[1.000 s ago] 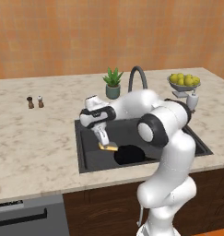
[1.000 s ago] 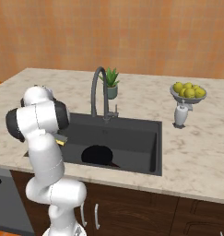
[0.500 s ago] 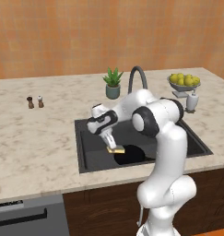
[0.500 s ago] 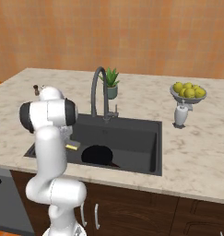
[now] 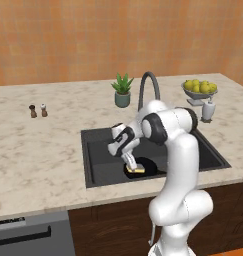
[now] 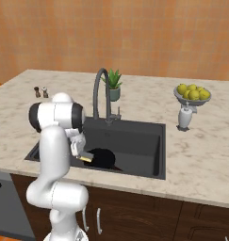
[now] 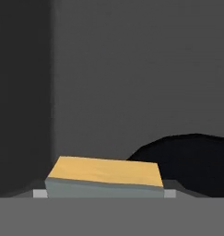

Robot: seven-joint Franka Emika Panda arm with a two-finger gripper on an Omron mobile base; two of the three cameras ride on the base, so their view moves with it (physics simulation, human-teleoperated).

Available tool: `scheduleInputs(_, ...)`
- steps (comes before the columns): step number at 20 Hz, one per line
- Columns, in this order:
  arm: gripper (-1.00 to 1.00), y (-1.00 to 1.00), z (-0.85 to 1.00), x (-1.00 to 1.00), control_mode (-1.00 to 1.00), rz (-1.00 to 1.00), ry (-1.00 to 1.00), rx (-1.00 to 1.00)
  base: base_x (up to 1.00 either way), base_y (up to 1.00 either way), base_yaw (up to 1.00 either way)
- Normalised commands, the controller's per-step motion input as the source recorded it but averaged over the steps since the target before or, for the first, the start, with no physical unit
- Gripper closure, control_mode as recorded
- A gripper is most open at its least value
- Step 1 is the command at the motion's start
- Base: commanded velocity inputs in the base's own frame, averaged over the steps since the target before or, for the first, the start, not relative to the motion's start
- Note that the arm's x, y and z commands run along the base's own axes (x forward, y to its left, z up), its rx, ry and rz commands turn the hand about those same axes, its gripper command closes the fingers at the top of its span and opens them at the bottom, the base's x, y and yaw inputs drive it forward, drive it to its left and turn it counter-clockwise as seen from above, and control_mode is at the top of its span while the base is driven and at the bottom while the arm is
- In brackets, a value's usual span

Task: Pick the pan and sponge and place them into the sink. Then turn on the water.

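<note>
A simulated kitchen counter is showing a white robot arm reaching down into the sink [image 5: 95, 165], a dark grey basin at the centre of the left base view. The gripper [image 5: 131, 165] is hanging low over the basin, its jaws standing fairly wide and closed on the sponge [image 5: 136, 170], whose yellow body is lying across the bottom of the hand view [image 7: 104, 173]. The pan [image 6: 102, 158], round and black, is already sitting on the sink floor, lower centre of the right base view, with the sponge just at its near edge. So the pan appears placed, and the sponge is down inside the basin but not yet let go. The arched faucet [image 6: 101, 94] is standing behind the sink with no water running; turning it on is remaining.
</note>
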Motion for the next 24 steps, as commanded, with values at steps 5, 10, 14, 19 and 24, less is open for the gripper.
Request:
scheduleInputs(5, 1.0, -0.01, -0.51, 0.73, -1.0, 0.02, -0.12, 0.0, 0.0, 0.0, 0.0)
scheduleInputs(10, 1.0, 0.0, -0.52, 0.77, -1.0, 0.05, -0.13, 0.0, 0.0, 0.0, 0.0)
scheduleInputs(14, 1.0, 0.0, -0.62, 0.64, -1.0, 0.03, -0.05, -0.02, 0.0, 0.0, 0.0)
scheduleInputs(19, 1.0, 0.0, -0.49, 0.07, -1.0, 0.0, -0.07, -0.02, 0.0, 0.0, 0.0)
scheduleInputs(24, -1.0, -0.03, 0.08, -0.18, -1.0, 0.0, -0.35, 0.0, 0.0, 0.0, 0.0)
